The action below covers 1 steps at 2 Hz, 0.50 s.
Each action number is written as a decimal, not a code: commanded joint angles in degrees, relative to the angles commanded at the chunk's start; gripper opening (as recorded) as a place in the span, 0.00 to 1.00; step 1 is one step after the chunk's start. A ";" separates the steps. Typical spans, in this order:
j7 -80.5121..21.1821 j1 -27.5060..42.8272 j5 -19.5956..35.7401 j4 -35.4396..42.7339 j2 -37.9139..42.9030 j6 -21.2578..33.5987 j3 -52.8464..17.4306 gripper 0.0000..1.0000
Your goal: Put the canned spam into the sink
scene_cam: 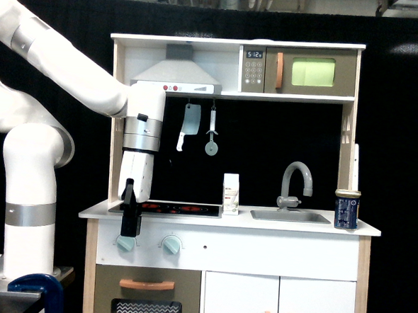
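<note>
The canned spam (347, 209), a dark blue tin with a pale rim, stands upright on the white countertop (375, 230) at the exterior view's right end, just beside the sink (290, 216) and outside it. The sink is a shallow grey basin set into the counter, with a grey arched faucet (296, 182) rising behind it. A white carton (231, 194) stands upright between the sink and the black stovetop (181, 209). The white robot arm (58, 69) reaches in from the exterior view's left and bends down at the counter's left end, well apart from the tin. Its gripper (129, 226) is dark and hangs in front of the counter's front edge, just above 1 of the 2 pale green knobs (125, 244). Whether the fingers are parted or closed cannot be told from this angle; nothing is seen held in them. A toy cleaver (189, 124) and a round utensil (211, 137) hang on the back wall under the hood (175, 78). A toy microwave (299, 71) occupies the upper shelf.
</note>
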 joint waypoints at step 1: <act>-1.82 0.17 -0.50 -0.05 -3.57 -0.54 -1.18 1.00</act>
